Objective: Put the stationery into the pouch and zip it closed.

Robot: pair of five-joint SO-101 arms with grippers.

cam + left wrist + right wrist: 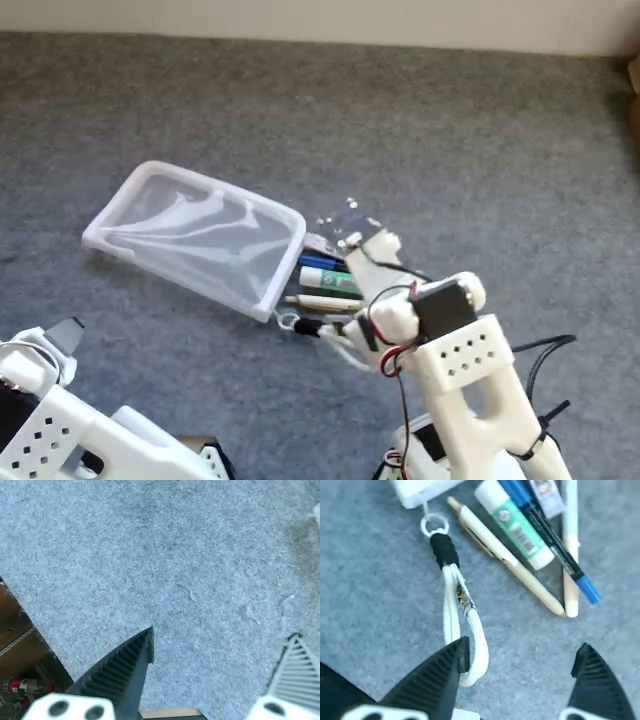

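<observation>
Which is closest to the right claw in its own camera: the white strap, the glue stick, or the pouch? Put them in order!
1. White strap: its loop lies right beside one finger of the right gripper.
2. Glue stick: farther out, among the pens.
3. Pouch: farthest, at the strap's other end.
</observation>
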